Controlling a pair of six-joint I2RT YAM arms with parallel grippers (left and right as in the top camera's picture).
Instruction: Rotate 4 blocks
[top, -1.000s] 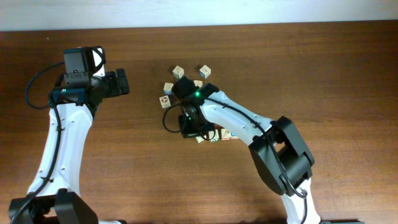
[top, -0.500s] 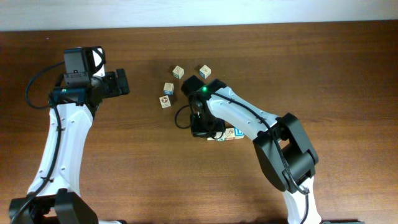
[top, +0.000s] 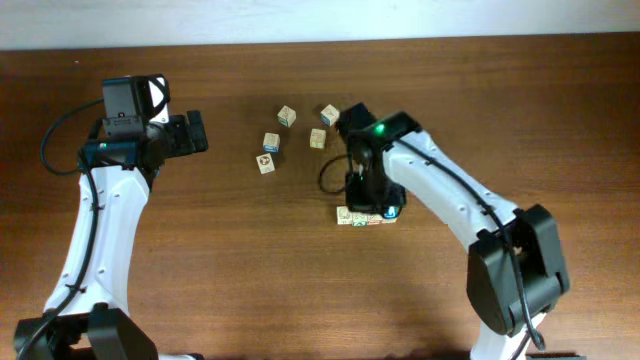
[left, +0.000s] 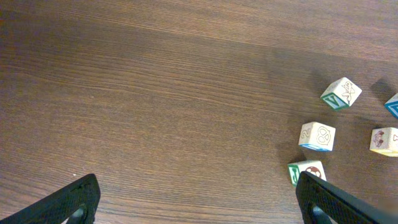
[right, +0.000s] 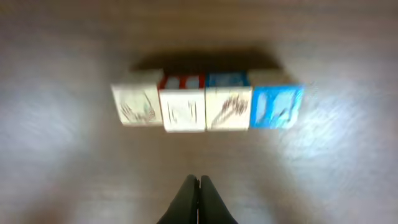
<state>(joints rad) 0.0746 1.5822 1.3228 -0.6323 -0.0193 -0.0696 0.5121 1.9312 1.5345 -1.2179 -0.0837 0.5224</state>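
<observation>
Blocks (right: 205, 107): four small wooden cubes lay touching in a row; judged light, rigid, best pinched across opposite flat sides. Right gripper (right: 199, 186) was closed on nothing; left gripper (left: 196, 186) was spread wide.

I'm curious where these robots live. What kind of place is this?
Probably a robot lab or test bench: a left arm and right arm at a wooden table with little alphabet blocks.

table (top: 200, 260): dark wood | blocks (right: 183, 111): four touching in row | loose cubes (top: 271, 142): five
</observation>
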